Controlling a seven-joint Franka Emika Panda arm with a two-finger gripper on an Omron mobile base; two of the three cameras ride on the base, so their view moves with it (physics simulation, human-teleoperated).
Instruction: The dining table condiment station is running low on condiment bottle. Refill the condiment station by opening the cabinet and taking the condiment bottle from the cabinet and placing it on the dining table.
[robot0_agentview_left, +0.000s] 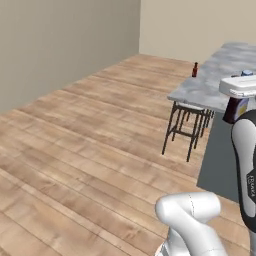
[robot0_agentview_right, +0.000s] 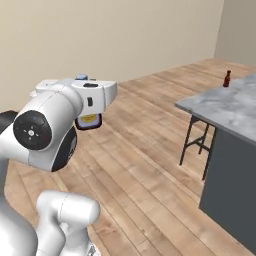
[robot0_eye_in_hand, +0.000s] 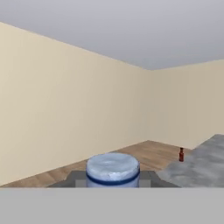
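Right base view gave me the claw (robot0_agentview_right: 89, 119) gripping the condiment bottle (robot0_agentview_right: 89, 121) upright, hanging over bare floor, with the counter (robot0_agentview_right: 225, 107) well off to its right, so I judged the carry had to go that way

No readable text – pale label on bottle (robot0_agentview_right: 89, 120) too blurred; faint marking on arm (robot0_agentview_left: 251, 184) – illegible.
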